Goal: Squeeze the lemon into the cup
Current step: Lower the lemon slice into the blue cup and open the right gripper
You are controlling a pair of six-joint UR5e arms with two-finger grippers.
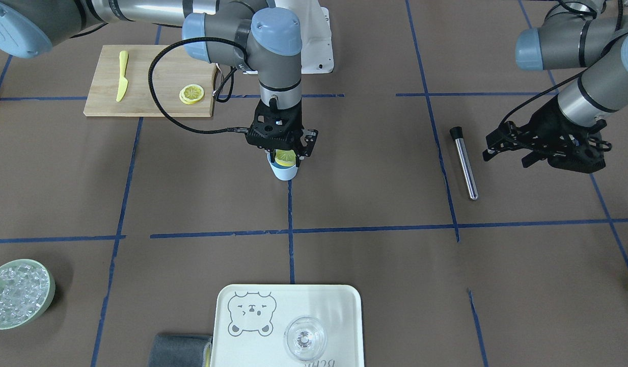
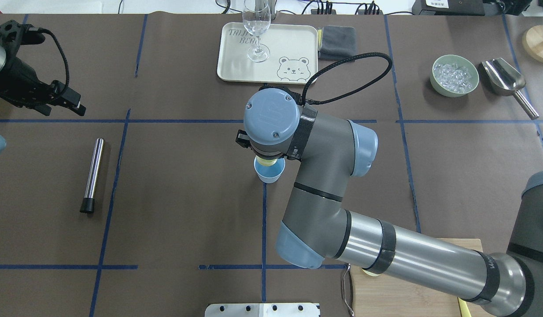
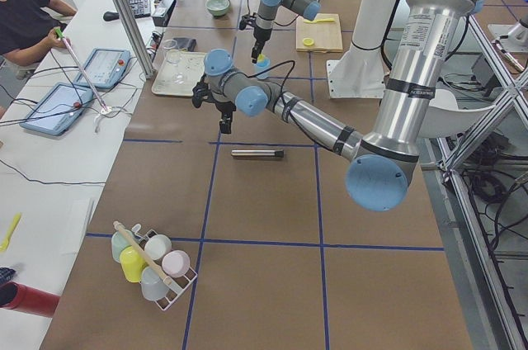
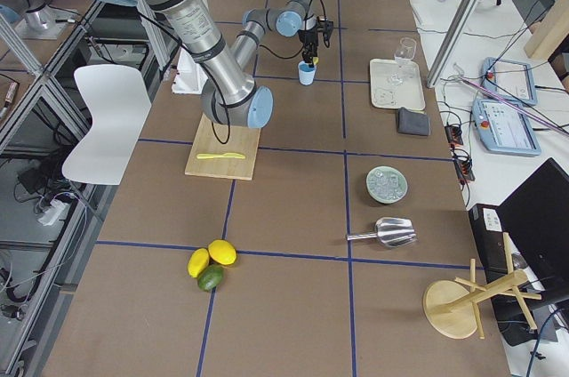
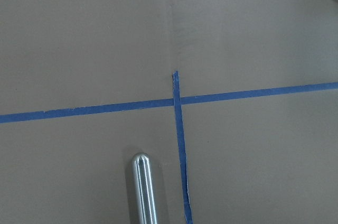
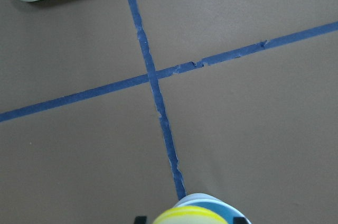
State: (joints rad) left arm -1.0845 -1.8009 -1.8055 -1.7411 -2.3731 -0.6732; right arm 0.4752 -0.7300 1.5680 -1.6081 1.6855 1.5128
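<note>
The right end effector (image 1: pixel 283 159) grips the lemon (image 1: pixel 284 156) above the cup (image 1: pixel 284 173).

Overhead and front opposed, looking down, end views wide, four sharing cup (image 1: pixel 284 172)

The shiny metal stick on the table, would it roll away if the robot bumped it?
Probably, if bumped sideways: the metal stick is a smooth round tube lying flat on the table. Its black cap looks slightly wider, so it might curve as it rolls. It looks stiff, not bendy.
</note>
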